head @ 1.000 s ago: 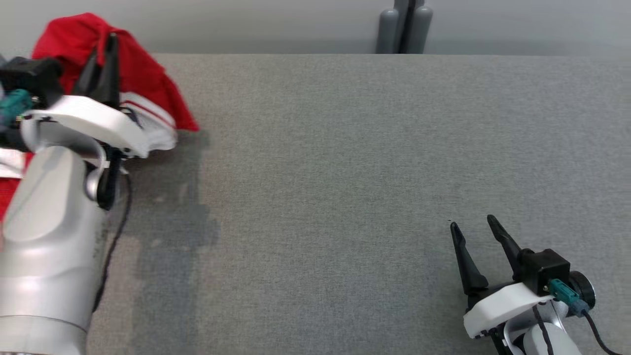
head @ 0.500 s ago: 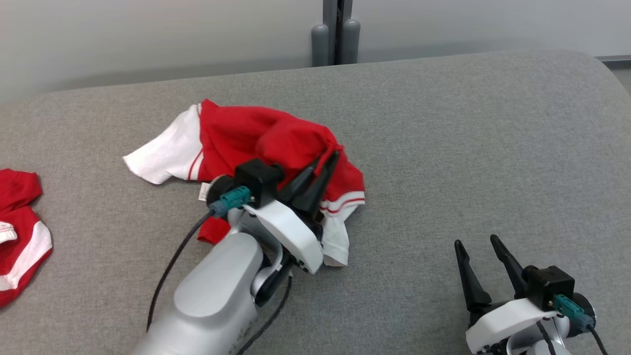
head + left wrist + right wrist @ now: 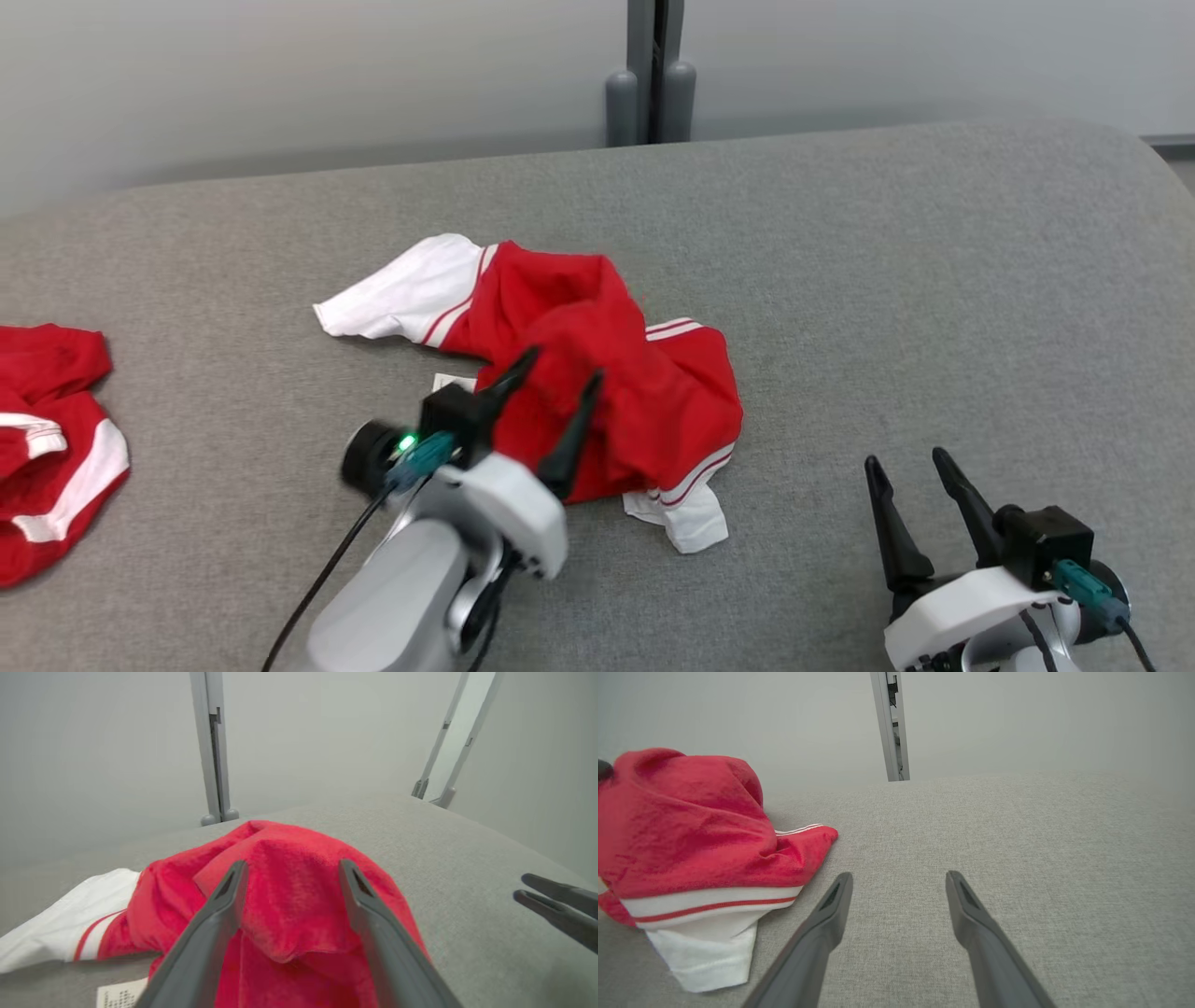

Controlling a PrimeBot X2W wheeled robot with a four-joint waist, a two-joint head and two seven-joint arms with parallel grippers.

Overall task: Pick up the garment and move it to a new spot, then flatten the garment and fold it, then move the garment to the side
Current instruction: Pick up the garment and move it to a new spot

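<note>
One step looks done: garment lies crumpled mid-table, left hand released, fingers astride it. Right hand unclenched, empty, well apart. Flattening, folding and side move remain.

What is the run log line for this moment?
left gripper: jaws open astride garment | right gripper: jaws open, apart from it | garment: crumpled on grey table, not flattened
</note>
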